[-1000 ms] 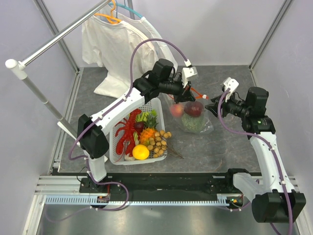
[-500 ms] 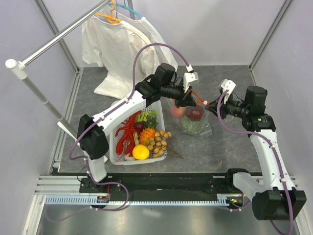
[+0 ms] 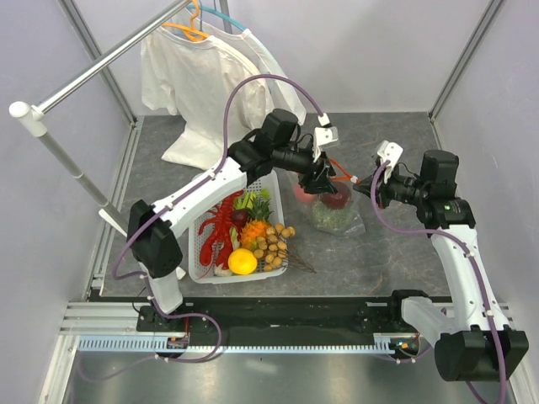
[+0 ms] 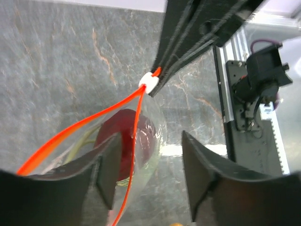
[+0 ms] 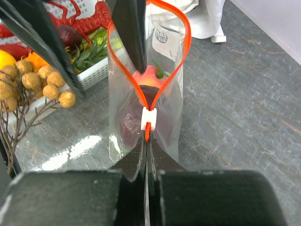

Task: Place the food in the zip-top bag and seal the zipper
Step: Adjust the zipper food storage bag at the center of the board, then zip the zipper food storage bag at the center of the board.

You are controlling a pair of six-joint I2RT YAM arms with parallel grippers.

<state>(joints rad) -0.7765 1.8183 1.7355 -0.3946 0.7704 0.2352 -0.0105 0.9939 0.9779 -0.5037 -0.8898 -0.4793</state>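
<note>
The right gripper (image 5: 146,140) clamps tight on the zipper (image 5: 185,47) end; the left gripper (image 4: 151,141) gapes, one finger inside the zip-top bag (image 5: 170,117). A peach (image 5: 149,78) sits within.

The bag (image 5: 167,94) is clear, glossy, crinkled plastic; its zipper (image 5: 186,37) is a smooth red-orange plastic strip with a white plastic slider (image 5: 148,118); the dark red fruit (image 4: 136,141) inside looks shiny; the table (image 5: 244,94) is grey, marbled, faintly glossy; at ten o'clock in the top view, a matt white cloth shirt (image 3: 198,76) and a smooth metal rail (image 3: 109,61); the basket (image 3: 253,275) is white plastic.
</note>
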